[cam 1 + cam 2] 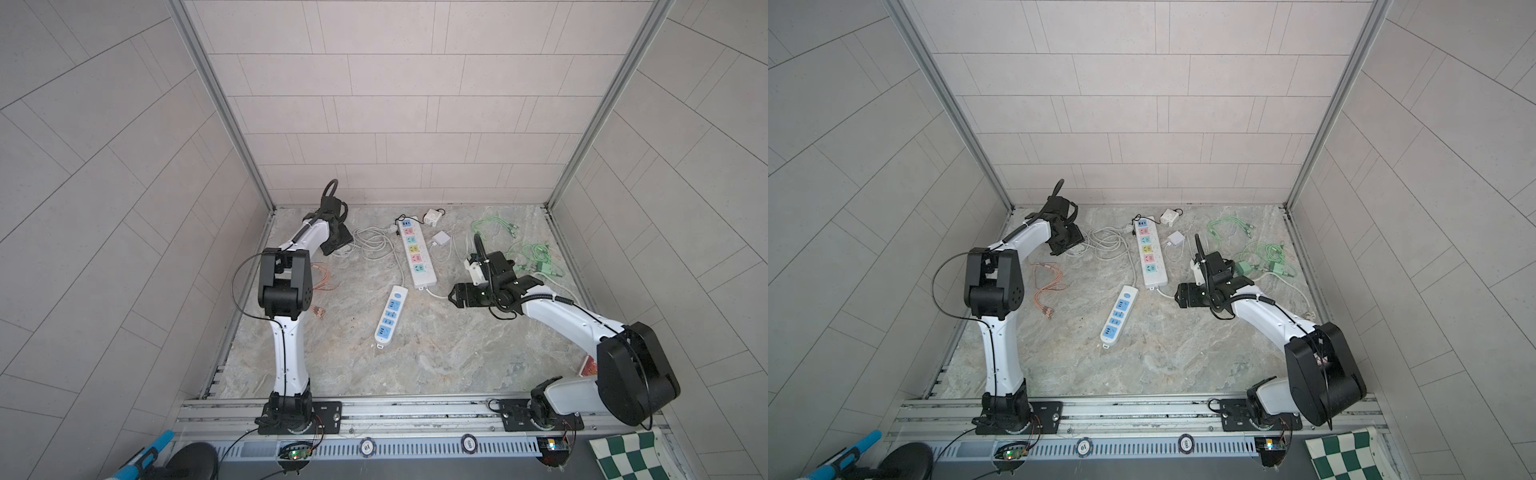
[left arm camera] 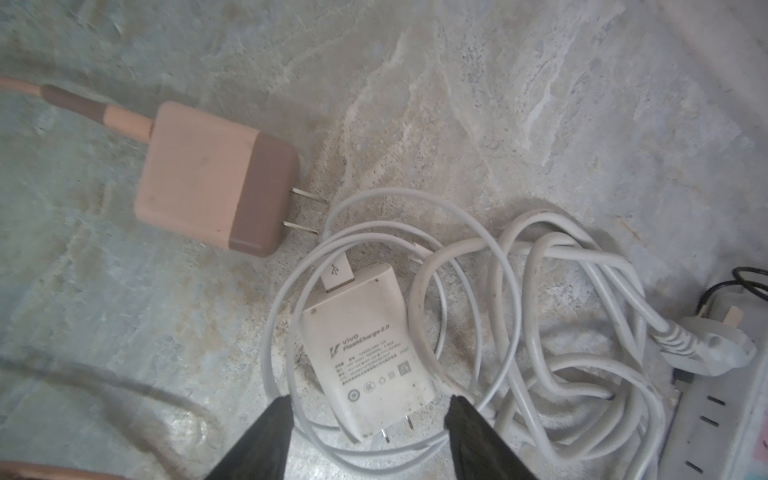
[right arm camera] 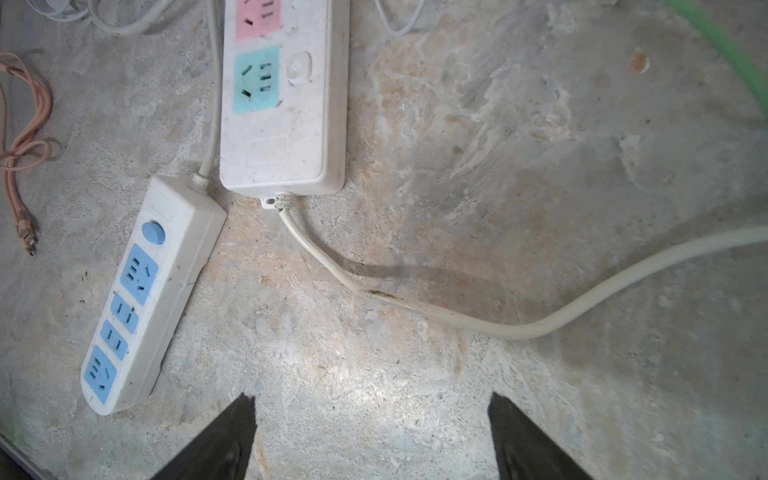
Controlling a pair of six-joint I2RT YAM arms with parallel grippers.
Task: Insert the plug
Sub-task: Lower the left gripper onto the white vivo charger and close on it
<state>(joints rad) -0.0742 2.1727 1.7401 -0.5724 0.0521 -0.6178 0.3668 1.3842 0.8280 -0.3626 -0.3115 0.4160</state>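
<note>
Pale tiled walls (image 1: 395,104) enclose a mottled grey stone floor (image 1: 436,353), framed by aluminium corner posts (image 1: 222,104).

Both top views: stereo head high above front rail (image 1: 415,409), facing down and toward back wall (image 1: 415,104), far; whole marble tabletop (image 1: 436,357) covered. Left wrist view: close, facing down at white vivo charger (image 2: 370,353). Right wrist view: close, facing down at blue-socket power strip (image 3: 145,291). Multicolour power strip (image 3: 286,137) shared by all views, only edge in left wrist view.
</note>
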